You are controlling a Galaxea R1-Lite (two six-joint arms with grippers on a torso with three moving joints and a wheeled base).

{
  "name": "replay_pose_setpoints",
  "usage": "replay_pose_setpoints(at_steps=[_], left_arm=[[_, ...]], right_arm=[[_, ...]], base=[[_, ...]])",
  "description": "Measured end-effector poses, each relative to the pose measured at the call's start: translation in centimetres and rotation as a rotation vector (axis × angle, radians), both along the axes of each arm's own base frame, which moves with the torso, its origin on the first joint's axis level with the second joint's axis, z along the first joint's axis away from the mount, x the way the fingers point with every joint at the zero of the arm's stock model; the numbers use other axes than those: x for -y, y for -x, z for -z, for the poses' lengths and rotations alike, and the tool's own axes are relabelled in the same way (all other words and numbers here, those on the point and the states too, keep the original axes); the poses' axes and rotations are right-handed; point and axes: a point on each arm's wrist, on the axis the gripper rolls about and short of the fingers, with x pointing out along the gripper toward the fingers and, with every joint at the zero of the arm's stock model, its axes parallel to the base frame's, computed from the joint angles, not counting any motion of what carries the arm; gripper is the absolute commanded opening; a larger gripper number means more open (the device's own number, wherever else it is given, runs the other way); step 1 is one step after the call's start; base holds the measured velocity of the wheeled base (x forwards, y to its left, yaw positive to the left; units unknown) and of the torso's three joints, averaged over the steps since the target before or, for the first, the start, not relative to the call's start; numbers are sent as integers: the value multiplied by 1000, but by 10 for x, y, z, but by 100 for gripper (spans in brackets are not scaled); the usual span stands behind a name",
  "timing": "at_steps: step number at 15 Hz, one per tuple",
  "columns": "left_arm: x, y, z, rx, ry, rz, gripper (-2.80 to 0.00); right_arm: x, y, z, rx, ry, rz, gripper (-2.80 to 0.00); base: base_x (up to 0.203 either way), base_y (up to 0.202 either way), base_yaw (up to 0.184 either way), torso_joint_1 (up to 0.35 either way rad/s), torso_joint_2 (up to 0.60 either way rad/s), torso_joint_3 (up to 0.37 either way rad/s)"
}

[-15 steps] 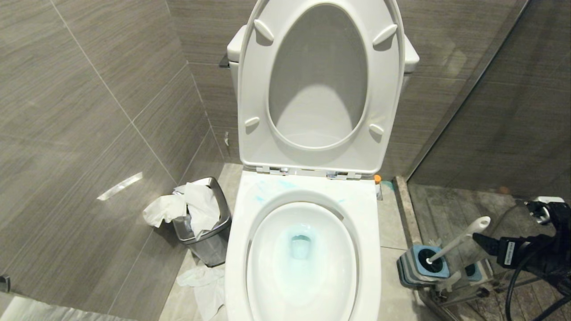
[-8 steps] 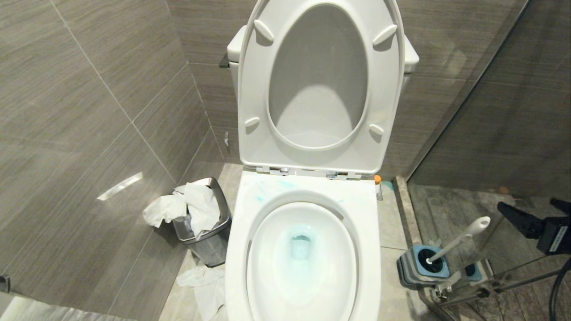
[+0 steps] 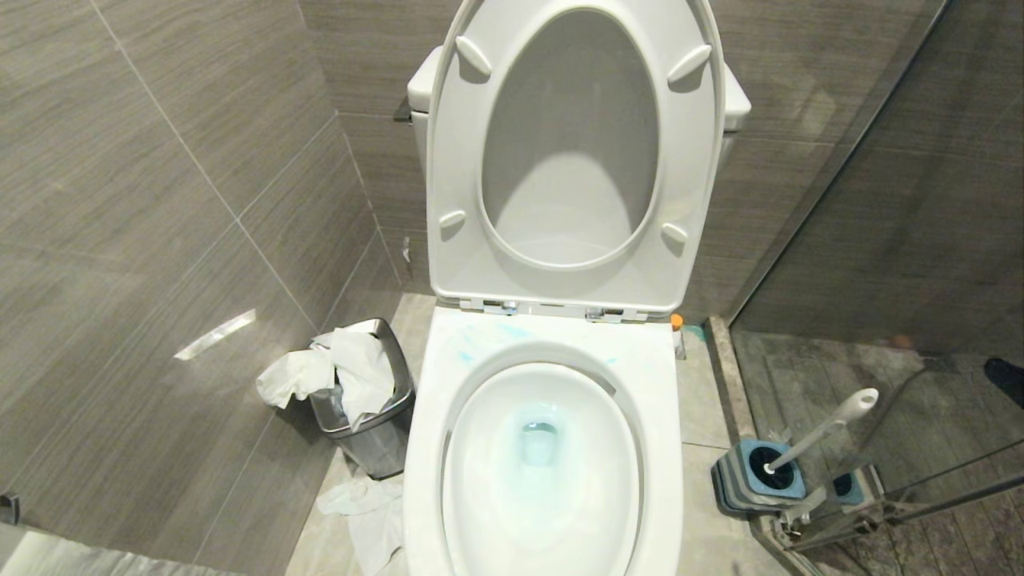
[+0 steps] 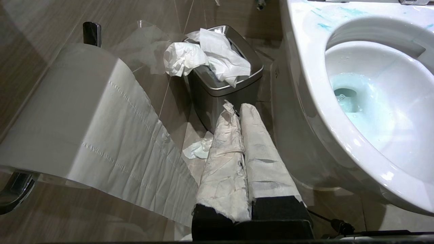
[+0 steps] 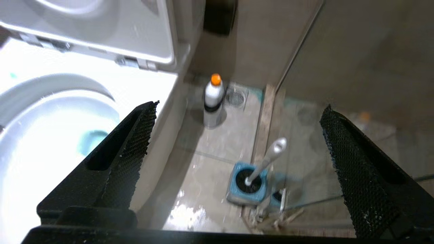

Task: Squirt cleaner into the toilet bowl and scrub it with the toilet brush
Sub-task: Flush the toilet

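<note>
Fingers of the right gripper (image 5: 237, 142) stand wide above the toilet brush (image 5: 268, 159); left fingers (image 4: 242, 149) pressed together. Descend centered on the handle, then close.

My right pincer (image 5: 237, 112) is drawn back from the toilet brush (image 3: 816, 432), almost out of head view. Its jaws stand wider now.

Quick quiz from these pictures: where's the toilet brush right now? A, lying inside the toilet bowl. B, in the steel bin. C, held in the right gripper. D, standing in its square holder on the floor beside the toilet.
D: the toilet brush stands in its holder on the floor, while the right gripper hangs open above it, holding nothing.
</note>
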Motion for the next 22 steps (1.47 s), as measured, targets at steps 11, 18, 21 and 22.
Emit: replay_pose_setpoints(at_steps=[11,18,21,22], left_arm=[[0,0,0,0,0,0,-280],[0,0,0,0,1,0,-280],[0,0,0,0,0,0,-280],[0,0,0,0,0,0,-280]], right_arm=[[-13,60,-23,238,30,-37,0],[-15,94,5,270,28,-53,0],[-16,106,22,273,36,-53,0],[-16,109,27,281,37,-55,0]], base=[[0,0,0,0,0,0],[0,0,0,0,0,0],[0,0,0,0,0,0],[0,0,0,0,0,0]])
